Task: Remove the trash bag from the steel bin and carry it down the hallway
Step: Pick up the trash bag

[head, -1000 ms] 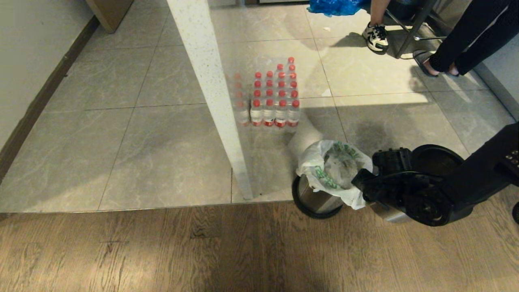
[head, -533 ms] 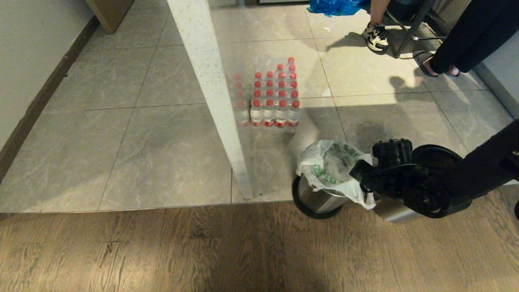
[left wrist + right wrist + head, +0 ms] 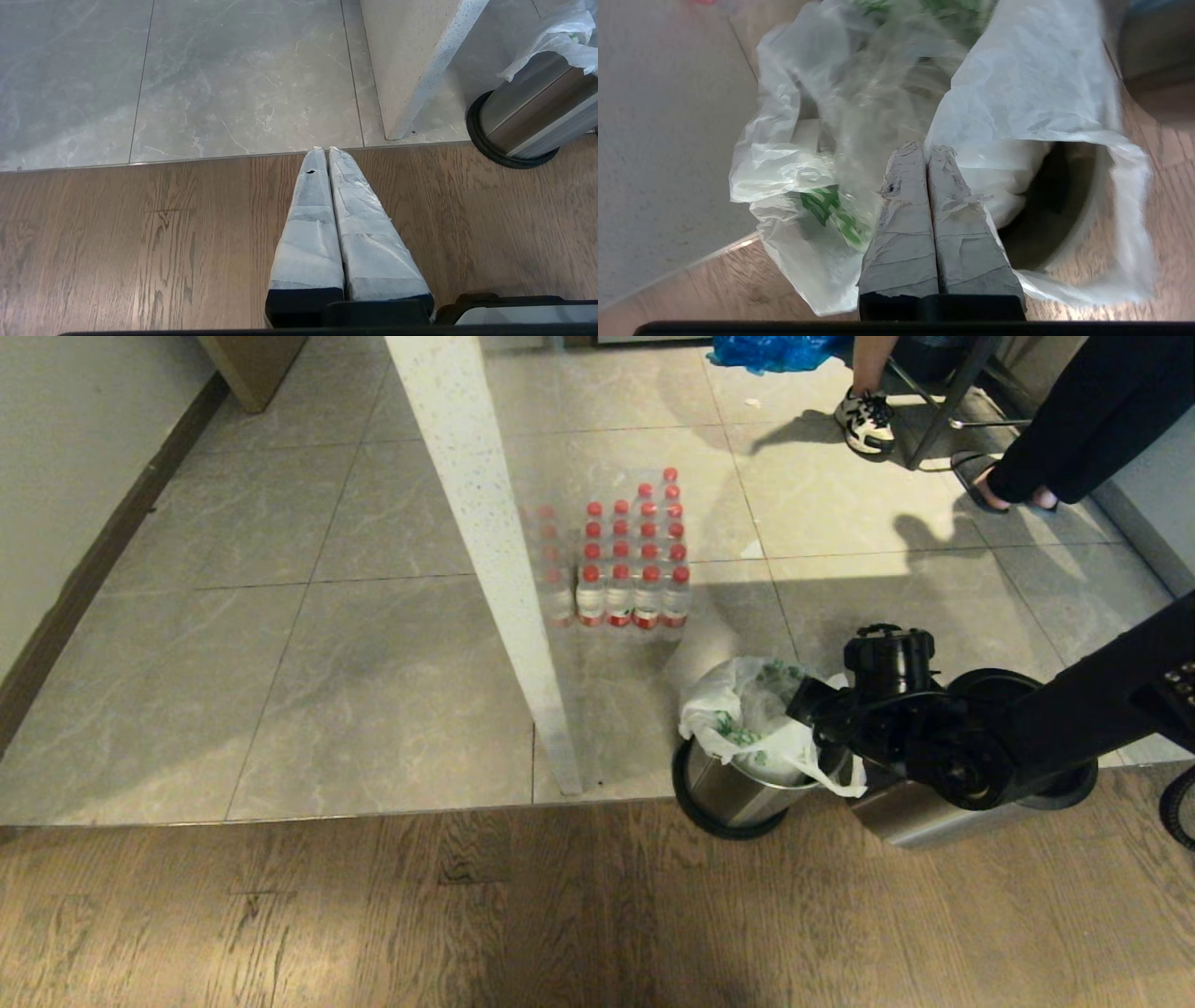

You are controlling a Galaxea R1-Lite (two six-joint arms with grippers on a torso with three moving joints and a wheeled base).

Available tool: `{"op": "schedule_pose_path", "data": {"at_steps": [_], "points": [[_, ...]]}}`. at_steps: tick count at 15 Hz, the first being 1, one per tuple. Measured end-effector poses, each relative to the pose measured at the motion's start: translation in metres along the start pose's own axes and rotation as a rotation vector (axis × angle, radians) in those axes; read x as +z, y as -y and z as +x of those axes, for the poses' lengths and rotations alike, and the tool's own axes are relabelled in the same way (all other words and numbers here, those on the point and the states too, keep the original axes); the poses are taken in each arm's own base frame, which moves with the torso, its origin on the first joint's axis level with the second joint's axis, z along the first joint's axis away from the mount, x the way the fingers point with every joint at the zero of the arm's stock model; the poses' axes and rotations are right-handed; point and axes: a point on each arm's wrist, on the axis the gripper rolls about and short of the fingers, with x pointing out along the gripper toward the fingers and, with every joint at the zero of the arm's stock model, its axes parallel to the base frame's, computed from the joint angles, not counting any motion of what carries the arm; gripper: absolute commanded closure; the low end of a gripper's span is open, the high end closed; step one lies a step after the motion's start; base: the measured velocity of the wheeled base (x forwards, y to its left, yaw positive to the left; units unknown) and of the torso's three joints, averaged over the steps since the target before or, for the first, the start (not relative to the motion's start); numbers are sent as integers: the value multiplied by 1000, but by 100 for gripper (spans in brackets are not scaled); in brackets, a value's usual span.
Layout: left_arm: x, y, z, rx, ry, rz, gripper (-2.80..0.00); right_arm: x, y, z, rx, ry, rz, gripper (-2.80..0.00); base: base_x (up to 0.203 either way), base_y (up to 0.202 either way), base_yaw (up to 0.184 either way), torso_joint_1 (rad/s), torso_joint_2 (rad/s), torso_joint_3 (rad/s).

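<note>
The steel bin (image 3: 733, 795) stands on the seam between tile and wood floor, lined with the thin white trash bag (image 3: 738, 709) with green print. My right gripper (image 3: 805, 702) is over the bin's right rim, and the right wrist view shows my right gripper (image 3: 927, 148) shut with the trash bag (image 3: 1017, 93) pinched at its tips and a loop of plastic hanging beside it. My left gripper (image 3: 325, 150) hangs shut and empty over the wood floor, left of the steel bin (image 3: 523, 121).
A white pillar (image 3: 485, 551) rises just left of the bin. A pack of red-capped water bottles (image 3: 625, 560) sits behind it. Another steel container (image 3: 924, 817) lies under my right arm. People's feet (image 3: 866, 420), chair legs and a blue bag (image 3: 766, 350) are at the back right.
My right gripper has lifted and shifted slightly left, away from the wood floor, over the bin, drawing the bag's right edge up and bunching it. The left arm has not moved.
</note>
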Motion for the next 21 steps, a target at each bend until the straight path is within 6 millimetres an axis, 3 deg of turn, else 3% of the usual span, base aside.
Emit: {"op": "schedule_pose_path", "data": {"at_steps": [3, 11, 21], "points": [[0, 0, 0, 0, -1, 0, 0, -4, -4, 5, 9, -5, -21, 0, 0, 0, 0, 0, 0, 0], [0, 0, 0, 0, -1, 0, 0, -29, -37, 43, 75, 20, -247, 0, 0, 0, 0, 0, 0, 0], [0, 0, 0, 0, 0, 0, 0, -47, -35, 55, 69, 1, -280, 0, 0, 0, 0, 0, 0, 0]]}}
